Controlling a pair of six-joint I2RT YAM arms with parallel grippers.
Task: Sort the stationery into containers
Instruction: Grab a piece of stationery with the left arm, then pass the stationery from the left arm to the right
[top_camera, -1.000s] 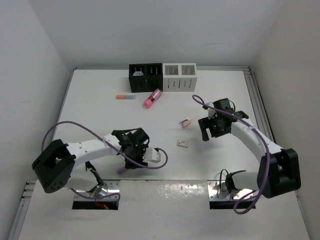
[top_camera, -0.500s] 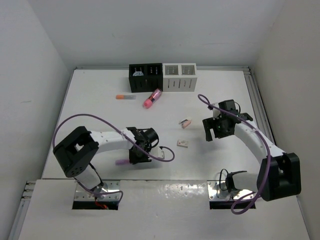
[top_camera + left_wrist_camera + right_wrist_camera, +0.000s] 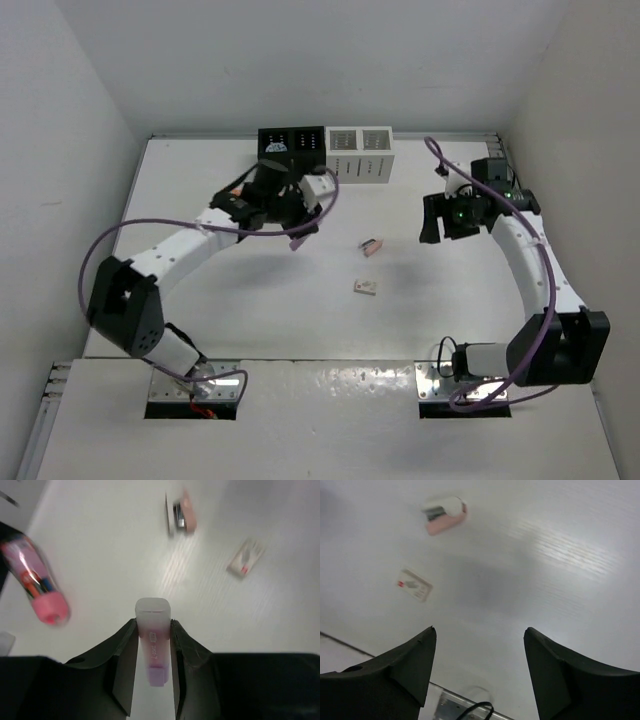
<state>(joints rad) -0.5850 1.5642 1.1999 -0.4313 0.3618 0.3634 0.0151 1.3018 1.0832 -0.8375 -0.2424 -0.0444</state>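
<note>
Fingers on the left arm clamp the pale lilac-pink stick over the middle of the worktop, in front of the black organizer; right fingers stand apart, empty, near the right edge.

The left gripper is pinching the pale lilac-pink stick between its two dark fingers, and the stick's pale cap is poking out past the fingertips above the white tabletop. The hot-pink tube is lying to the left, blurred. A small stapler and a small eraser block are lying well apart from it, beyond the stick and to the right.
</note>
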